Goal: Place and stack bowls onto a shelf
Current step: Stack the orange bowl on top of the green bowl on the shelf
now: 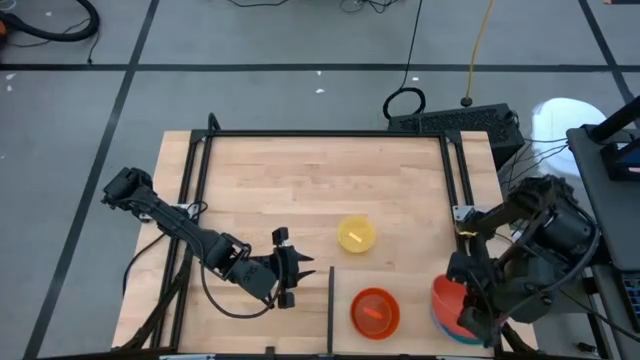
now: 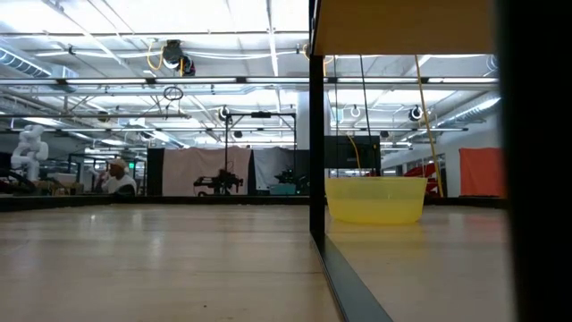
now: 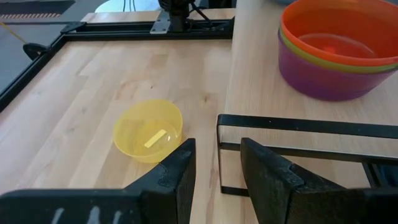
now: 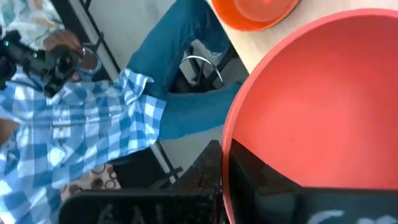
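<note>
My right gripper (image 1: 462, 300) is shut on the red bowl (image 1: 447, 296), which sits over other large bowls (image 1: 440, 322) at the table's near right. An orange bowl (image 1: 375, 312) tops a stack with green and purple bowls (image 3: 323, 81) on the pale shelf board (image 3: 261, 74), beside its dark upright edge (image 1: 330, 300). A yellow bowl (image 1: 356, 234) stands alone on the tabletop; it also shows in the low view (image 2: 375, 199). My left gripper (image 1: 287, 270) is open and empty, tilted down, left of the shelf edge. My right gripper holds the red bowl by its rim (image 4: 227, 149). One finger (image 4: 280, 186) is inside the bowl and the other (image 4: 199, 180) is outside its wall. Whether the bowl is lifted clear of the bowls under it, I cannot tell.
A black frame (image 1: 330, 134) runs along the table's far edge and sides. A person in a blue checked shirt (image 4: 93, 124) sits close to the table's near right corner. Bare tabletop (image 1: 270, 190) lies left of and beyond the yellow bowl.
</note>
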Available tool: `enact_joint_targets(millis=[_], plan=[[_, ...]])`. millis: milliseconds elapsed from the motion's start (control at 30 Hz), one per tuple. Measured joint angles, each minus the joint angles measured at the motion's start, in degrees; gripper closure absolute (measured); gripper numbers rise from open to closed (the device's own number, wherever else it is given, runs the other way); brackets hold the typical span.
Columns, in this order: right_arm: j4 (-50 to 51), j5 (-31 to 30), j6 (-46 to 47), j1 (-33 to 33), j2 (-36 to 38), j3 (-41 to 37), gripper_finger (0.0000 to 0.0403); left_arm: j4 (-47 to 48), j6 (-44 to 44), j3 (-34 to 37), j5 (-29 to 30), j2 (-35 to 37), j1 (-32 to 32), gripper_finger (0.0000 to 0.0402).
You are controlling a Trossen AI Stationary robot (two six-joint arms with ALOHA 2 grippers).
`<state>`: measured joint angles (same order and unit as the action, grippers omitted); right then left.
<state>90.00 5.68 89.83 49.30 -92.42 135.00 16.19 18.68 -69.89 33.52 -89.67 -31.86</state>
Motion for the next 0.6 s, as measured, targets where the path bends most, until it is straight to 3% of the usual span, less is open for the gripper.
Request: enact_joint_targets(millis=[600], plan=[[0.0, -1.1, -0.5, 4.6, 0.6, -8.9, 0.0403, -5.1, -1.0, 0.0, -0.6, -4.2, 0.3, 0.027]])
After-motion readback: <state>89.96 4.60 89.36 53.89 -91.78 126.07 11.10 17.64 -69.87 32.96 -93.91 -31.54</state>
